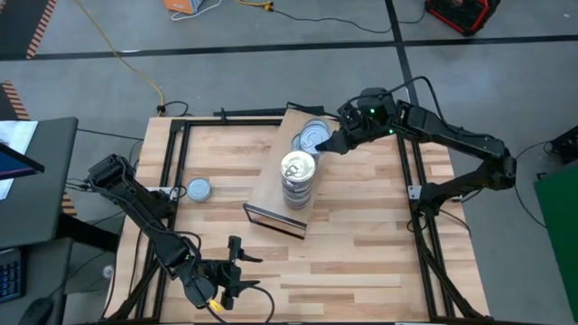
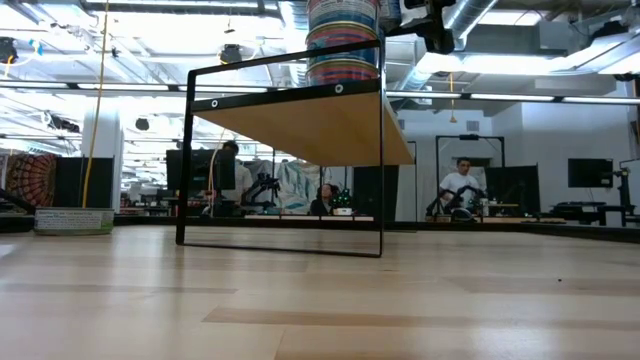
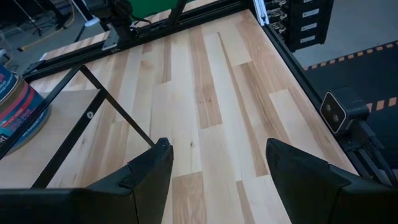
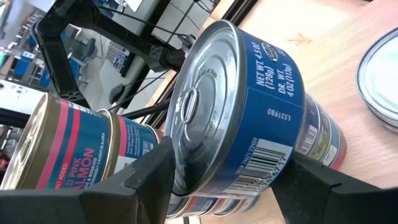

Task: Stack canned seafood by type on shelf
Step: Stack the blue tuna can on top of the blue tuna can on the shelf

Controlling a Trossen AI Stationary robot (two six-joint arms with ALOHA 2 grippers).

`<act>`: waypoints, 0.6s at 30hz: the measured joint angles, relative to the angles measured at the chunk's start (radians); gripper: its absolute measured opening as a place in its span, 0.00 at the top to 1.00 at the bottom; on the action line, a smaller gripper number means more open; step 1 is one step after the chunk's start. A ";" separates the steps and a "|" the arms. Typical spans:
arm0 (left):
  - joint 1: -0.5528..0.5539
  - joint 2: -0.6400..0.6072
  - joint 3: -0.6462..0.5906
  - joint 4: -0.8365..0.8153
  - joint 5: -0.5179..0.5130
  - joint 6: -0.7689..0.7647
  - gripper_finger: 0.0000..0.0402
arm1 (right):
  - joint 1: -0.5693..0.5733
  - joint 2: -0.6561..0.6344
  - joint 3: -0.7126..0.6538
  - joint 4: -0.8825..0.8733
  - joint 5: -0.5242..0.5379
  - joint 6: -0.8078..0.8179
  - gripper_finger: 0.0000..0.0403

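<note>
The shelf [image 1: 271, 194] is a light-wood board on a black frame [image 2: 285, 150]. A tall stack of gold-lidded tins [image 1: 298, 176] stands on it, also seen in the low view [image 2: 343, 40] and as pink-labelled tins [image 4: 68, 149]. Silver-topped blue tins [image 1: 312, 137] sit at the shelf's far end. My right gripper [image 1: 336, 143] is part open around the top blue tin [image 4: 236, 112]. One more silver-topped tin [image 1: 199, 190] rests flat on the table to the left. My left gripper [image 3: 217, 174] is open over the near-left tabletop [image 1: 230, 271]. My right gripper reaches to the top blue tin at its side wall [image 4: 280, 168], one finger [image 4: 143, 180] on each side. The fingers come slanting down from the table's right side. The tin stands upright on other blue tins [image 4: 317, 143] beneath it.
Another silver lid [image 4: 382, 74] lies low beside the blue stack. The gold stack stands close to the top blue tin. Black frame rails [image 1: 172, 171] run along the table's left and right sides. Bare slatted tabletop [image 1: 361, 244] stretches near and right of the shelf. People sit in the room behind.
</note>
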State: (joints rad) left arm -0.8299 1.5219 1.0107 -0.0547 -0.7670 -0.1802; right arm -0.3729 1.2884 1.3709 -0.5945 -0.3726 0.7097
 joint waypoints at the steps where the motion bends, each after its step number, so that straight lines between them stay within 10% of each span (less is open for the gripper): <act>1: 0.000 0.000 0.000 0.000 0.000 0.000 0.38 | 0.000 0.000 0.000 0.000 -0.002 0.001 0.34; 18: 0.000 0.000 0.000 0.000 0.003 0.000 0.38 | 0.000 -0.007 0.000 0.012 -0.024 -0.017 0.34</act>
State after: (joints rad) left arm -0.8299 1.5219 1.0107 -0.0550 -0.7635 -0.1806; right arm -0.3729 1.2810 1.3712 -0.5828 -0.3969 0.6925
